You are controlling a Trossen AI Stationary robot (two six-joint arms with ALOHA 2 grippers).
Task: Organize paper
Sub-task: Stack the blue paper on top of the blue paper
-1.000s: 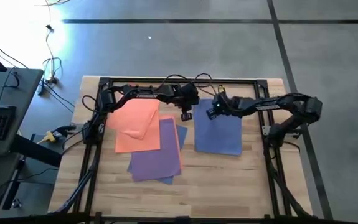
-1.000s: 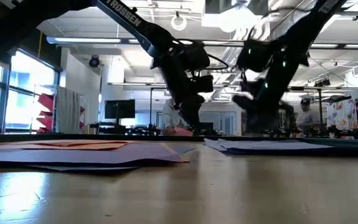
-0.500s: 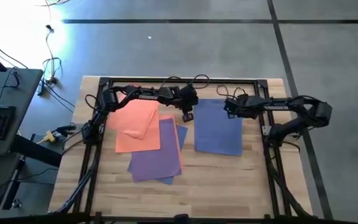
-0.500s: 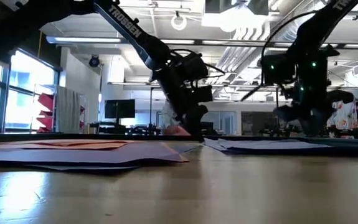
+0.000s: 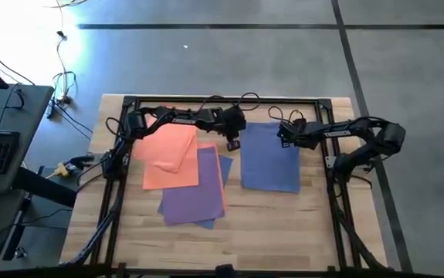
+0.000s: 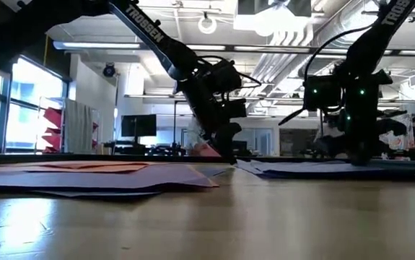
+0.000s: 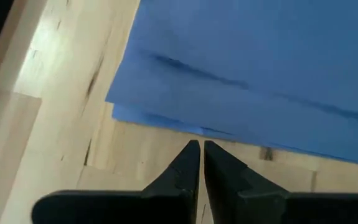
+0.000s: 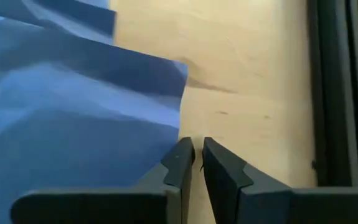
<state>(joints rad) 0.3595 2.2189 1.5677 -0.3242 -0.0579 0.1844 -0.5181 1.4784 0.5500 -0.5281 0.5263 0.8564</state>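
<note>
Three loose groups of paper lie on the desk (image 5: 283,232): orange sheets (image 5: 169,154) at about 10 o'clock from the desk's centre, purple sheets (image 5: 194,189) just below and partly under them, and a blue stack (image 5: 270,158) toward 2 o'clock. A blue corner (image 5: 227,166) shows from beneath the purple sheets, so the colours are likely not yet fully separated.

The left gripper (image 5: 232,144) sits low between the orange sheets and the blue stack, at the stack's 10 o'clock corner; its fingers (image 7: 188,165) are clenched, nothing between them. The right gripper (image 5: 282,133) hovers at the stack's far edge near 1 o'clock, also closed on nothing (image 8: 194,158).

Risks, as judged: the blue stack is fanned and rippled in the right wrist view (image 8: 73,93), so a closed tip pushed against an edge may buckle or skew the sheets rather than lift one. The two grippers are near each other over the same stack and could collide. Dragging the buried blue sheet would probably disturb the purple and orange sheets above it.

Hidden: the number of sheets in each group cannot be counted. In the low view contact with the desk cannot be settled.
</note>
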